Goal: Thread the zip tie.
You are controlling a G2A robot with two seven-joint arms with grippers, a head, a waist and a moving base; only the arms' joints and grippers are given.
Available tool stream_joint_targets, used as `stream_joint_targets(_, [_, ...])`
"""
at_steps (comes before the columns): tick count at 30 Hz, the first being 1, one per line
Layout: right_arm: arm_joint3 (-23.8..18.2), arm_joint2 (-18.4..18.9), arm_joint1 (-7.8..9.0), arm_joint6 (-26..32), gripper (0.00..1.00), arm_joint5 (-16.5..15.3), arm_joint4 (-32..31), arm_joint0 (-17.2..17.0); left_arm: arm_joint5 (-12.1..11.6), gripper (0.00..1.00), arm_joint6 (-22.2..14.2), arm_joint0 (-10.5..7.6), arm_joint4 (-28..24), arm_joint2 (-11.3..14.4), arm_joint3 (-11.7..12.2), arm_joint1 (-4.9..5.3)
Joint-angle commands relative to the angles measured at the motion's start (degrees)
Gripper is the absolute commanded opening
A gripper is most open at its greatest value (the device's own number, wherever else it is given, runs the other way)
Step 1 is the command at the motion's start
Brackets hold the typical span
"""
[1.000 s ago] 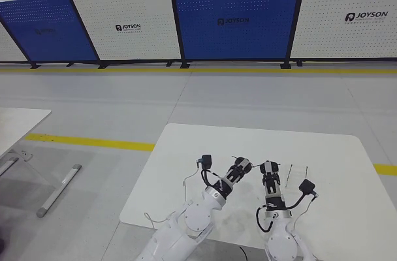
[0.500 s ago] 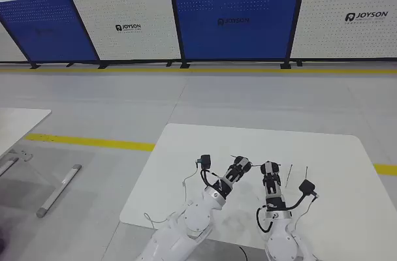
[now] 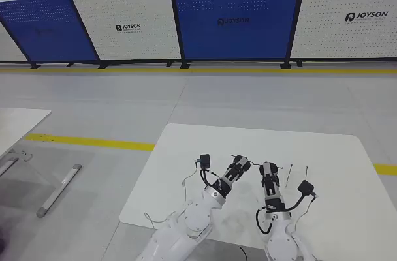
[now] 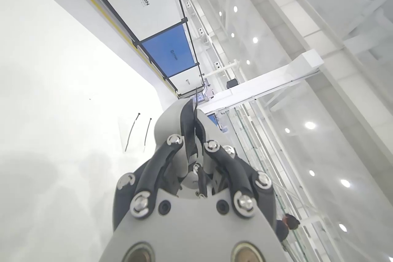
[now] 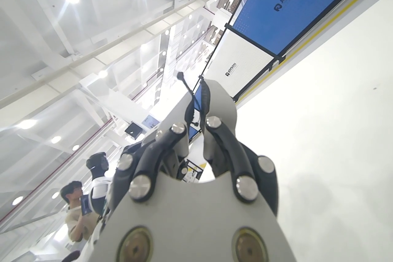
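My left gripper [image 4: 192, 117] is shut on a thin black zip tie [image 4: 194, 99], whose end pokes out past the fingertips. My right gripper [image 5: 198, 100] is also shut on a black zip tie [image 5: 187, 88], with the small square head [image 5: 180, 74] standing free above the fingers. In the top view both grippers hover close together over the front middle of the white table [image 3: 205, 140]: the left gripper [image 3: 241, 167], the right gripper [image 3: 266, 169], and a thin black strip [image 3: 245, 159] near their tips. I cannot tell whether it is one tie or two.
Two spare black zip ties [image 3: 289, 175] [image 3: 306, 172] lie side by side on the table just right of the right arm; the left wrist view shows them too, the spare ties [image 4: 132, 131]. Panel fencing and a yellow floor line run behind the table.
Both arms have crept only slightly, the grippers shifting a touch to the left, about as far apart as before. Both grips are unchanged.
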Motion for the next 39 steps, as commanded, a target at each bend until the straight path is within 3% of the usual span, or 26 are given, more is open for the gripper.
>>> stream_joint_targets(1, [0.0, 0.0, -0.02, 0.1, 0.14, 0.0, -0.1, 0.0, 0.0, 0.00, 0.1, 0.00, 0.1, 0.0, 0.0, -0.01])
stream_joint_targets(3, [0.1, 0.0, -0.05, 0.1, 0.12, 0.0, -0.2, 0.0, 0.0, 0.00, 0.1, 0.01, 0.1, 0.0, 0.0, -0.01])
stream_joint_targets(5, [0.1, 0.1, -0.09, 0.0, 0.00, 0.0, -0.1, 0.0, -0.1, 0.00, 0.2, 0.02, 0.1, 0.0, 0.0, -0.01])
stream_joint_targets(19, [0.6, -0.4, -0.48, -1.2, 0.00, 0.8, -1.4, 0.3, 0.6, 0.00, -0.6, 0.05, 1.3, 0.0, 0.2, 0.11])
stream_joint_targets(21, [0.5, -0.6, -0.55, -1.6, 0.00, 1.2, -1.9, 0.3, 0.9, 0.16, -0.7, 0.04, 1.8, 0.0, 0.2, 0.15])
stream_joint_targets(23, [0.5, -0.7, -0.62, -1.9, 0.00, 1.5, -2.2, 0.3, 1.0, 0.19, -0.7, 0.01, 2.3, -0.1, 0.3, 0.18])
stream_joint_targets(26, [0.5, -0.8, -0.73, -2.6, 0.00, 2.3, -2.8, 0.3, 1.1, 0.15, -0.6, 0.01, 2.6, -0.1, 0.3, 0.20])
stream_joint_targets(28, [0.6, -1.0, -0.82, -2.8, 0.00, 2.9, -3.2, 0.4, 1.0, 0.00, -0.7, -0.03, 3.1, 0.0, 0.3, 0.23])
stream_joint_targets(39, [0.8, -1.2, -1.05, -2.1, 0.00, 4.2, -4.5, 0.7, 0.9, 0.00, -1.2, 0.11, 3.5, -0.3, -0.1, 0.38])
